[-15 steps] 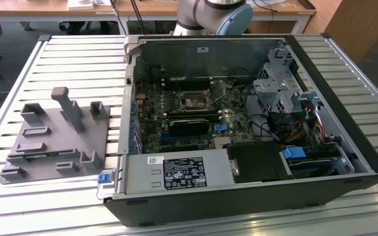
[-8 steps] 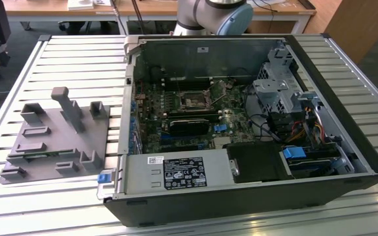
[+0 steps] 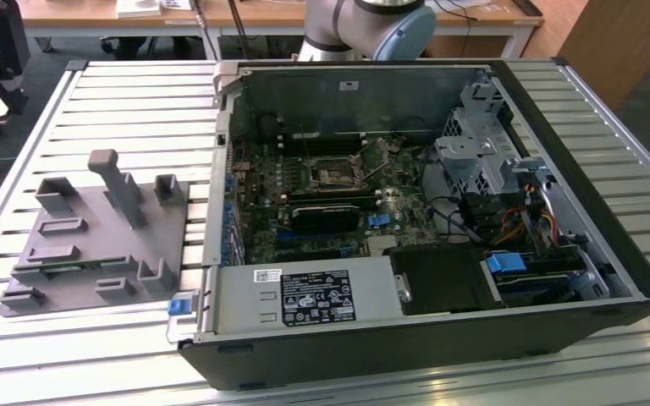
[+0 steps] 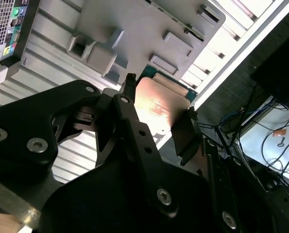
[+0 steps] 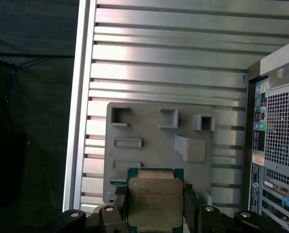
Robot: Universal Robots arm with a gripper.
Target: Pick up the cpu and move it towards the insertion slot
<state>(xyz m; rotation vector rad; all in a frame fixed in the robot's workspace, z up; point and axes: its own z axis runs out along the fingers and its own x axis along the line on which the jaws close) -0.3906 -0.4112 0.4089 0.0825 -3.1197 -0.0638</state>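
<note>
GRIPPER: we find the black two-finger gripper clamped on the square, silver-topped, green-rimmed cpu | CPU: over the grey plastic fixture plate, apparently lifted clear | SLOT: silver-framed square insertion slot inside the open black computer case beside that plate.

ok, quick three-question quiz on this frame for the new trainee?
1. True or false: the gripper is shut on the cpu.
2. The insertion slot sits: A inside the open case; B in the gripper; C on the cpu.
3. Fill in: in the first wrist view, the grey ____ lies on the table behind the cpu.
Key: 1 true; 2 A; 3 fixture.
</note>
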